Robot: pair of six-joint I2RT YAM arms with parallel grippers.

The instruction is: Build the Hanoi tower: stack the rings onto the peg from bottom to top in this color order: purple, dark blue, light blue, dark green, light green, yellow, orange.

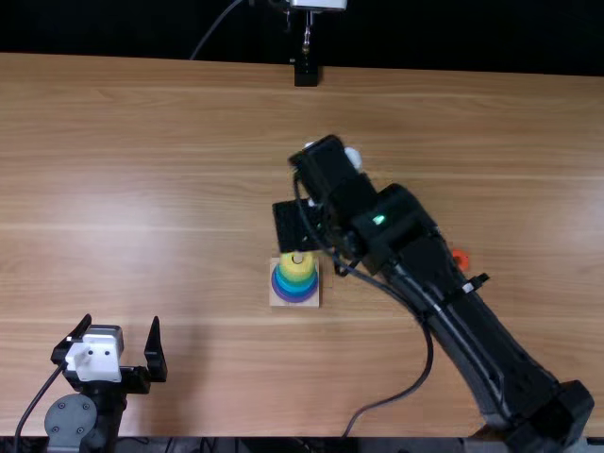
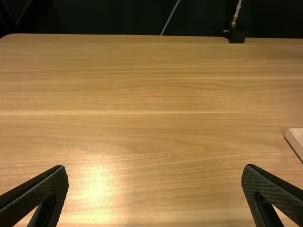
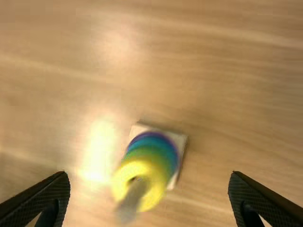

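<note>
Orange for the last piece: a small ring (image 1: 460,257) lies on the table (image 1: 142,189), off the peg, beside the right arm (image 1: 425,255), which hides part of it in the top view. I judge it light and stiff, hard to damage, its curved edge perhaps a little slippery between flat fingers. Best hold: across the outer rim at opposite sides, low down, hole left free, ring kept level. A grip off its middle could make it squirt out or tip; a gentle squeeze should do. The right gripper (image 3: 148,175) is spread wide over the stack, nothing between its fingers; the left gripper (image 1: 122,321) stands apart near the close edge, also released and empty. As for holders, a square wooden base (image 1: 314,302) does that work, its peg (image 3: 132,201) passing up through the rings. On it: purple ring (image 1: 294,299) lowest, blues above, then green, yellow ring (image 3: 154,195) uppermost. Cannot separate the two greens with confidence. Stack looks nearly done by my reckoning, orange remaining. Next move calls for fetching that ring and lowering it straight over the peg; a slanted drop may catch on the tip or nudge the base.
</note>
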